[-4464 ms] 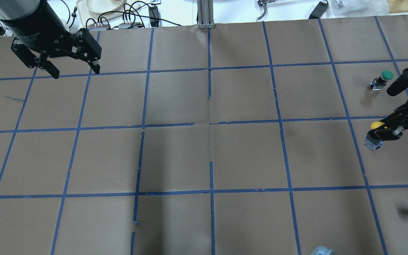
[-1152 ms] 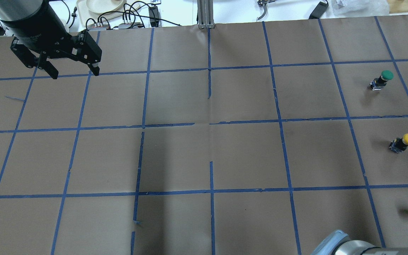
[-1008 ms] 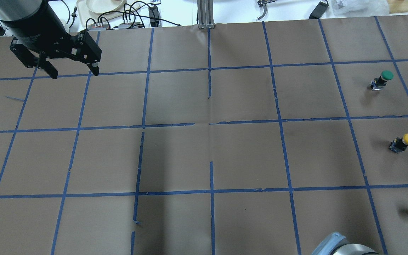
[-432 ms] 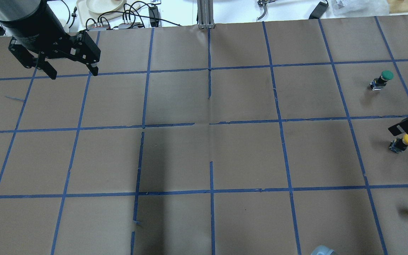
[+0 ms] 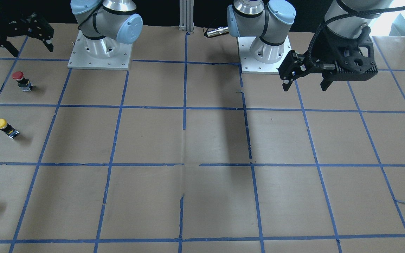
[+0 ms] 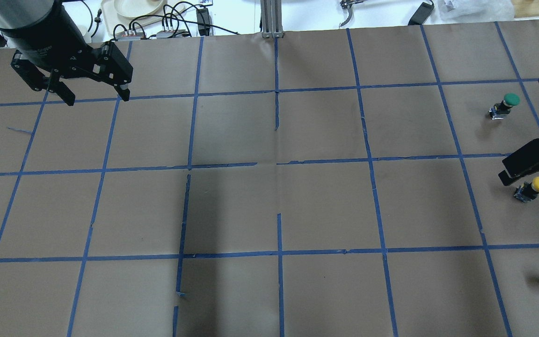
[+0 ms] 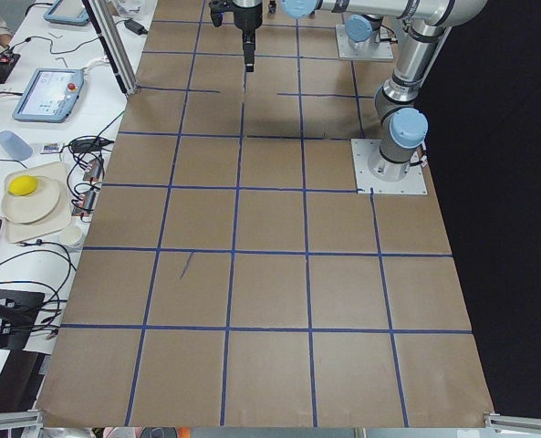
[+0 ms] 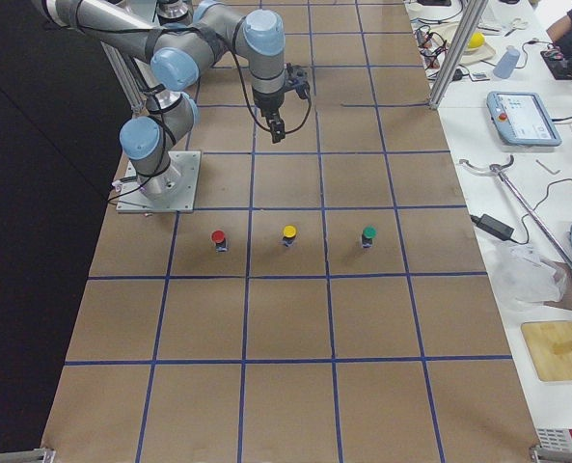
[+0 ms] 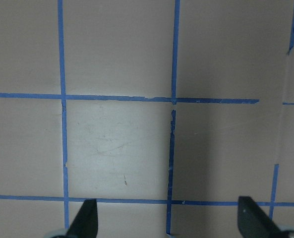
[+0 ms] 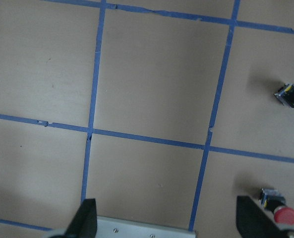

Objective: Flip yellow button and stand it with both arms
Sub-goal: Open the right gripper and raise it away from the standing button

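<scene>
Yellow button (image 6: 534, 187) stands cap-up on the worktop (image 6: 325, 206), outside the gap of the right jaws and off to one side; these are spread and empty. Well apart from it, the left jaws hang spread and empty too. Flipping and standing look done, with little left but retreat.

The tabletop (image 6: 325, 206) is brown paper gridded with blue tape (image 6: 280, 281). Seen from overhead, three buttons stand cap-up along its 3 o'clock edge: the yellow button (image 6: 534, 187), a green button (image 6: 507, 104) at its 12 o'clock, and a red button (image 5: 21, 80) at its 6 o'clock.
</scene>
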